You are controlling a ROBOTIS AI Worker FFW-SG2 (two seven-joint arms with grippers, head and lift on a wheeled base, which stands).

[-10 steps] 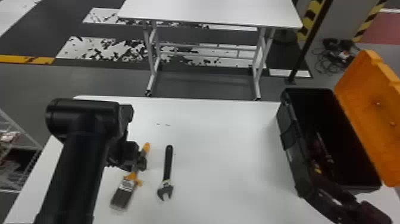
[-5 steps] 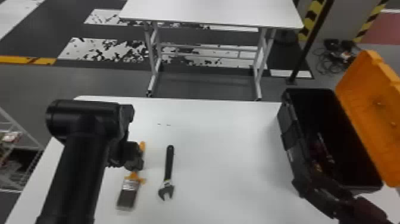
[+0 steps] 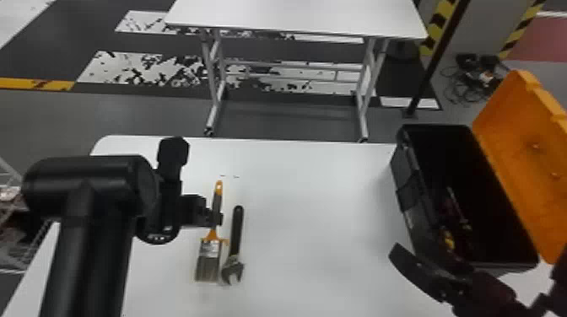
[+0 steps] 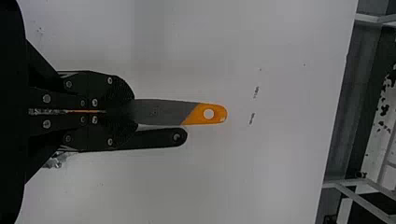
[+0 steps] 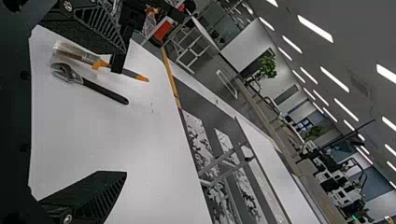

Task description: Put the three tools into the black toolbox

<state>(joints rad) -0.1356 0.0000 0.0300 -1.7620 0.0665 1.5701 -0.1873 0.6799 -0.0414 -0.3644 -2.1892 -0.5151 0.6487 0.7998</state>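
Paintbrush [image 3: 209, 263] is sitting in the grasp of the left gripper [image 3: 217, 218], on the robot's left side of the white table [image 3: 320, 227]. The gripper's two fingers [image 4: 95, 81] are pinching the grey part of the handle, and the handle's orange end is poking out beyond them. The bristles are facing the robot, while the handle is pointing away toward the far edge; whether the bristles are touching the tabletop, I cannot tell.

The adjustable wrench [image 3: 236, 238] is lying on the table just beside the brush, on its right. Its black handle is pointing away from the robot and its open head is facing back.

The black toolbox [image 3: 407, 185] is standing at the table's right side, well apart from both, with its orange lid [image 3: 514, 156] hanging open on the right. Inside, something with a yellow part [image 3: 448, 240] is resting in the shadow; its exact kind is too dark to tell.

The right gripper [image 3: 426, 255] is hovering by the toolbox's near left corner. It is holding nothing, its fingers [image 5: 93, 198] spreading wide apart.

A second white table [image 3: 295, 17] is standing farther off.
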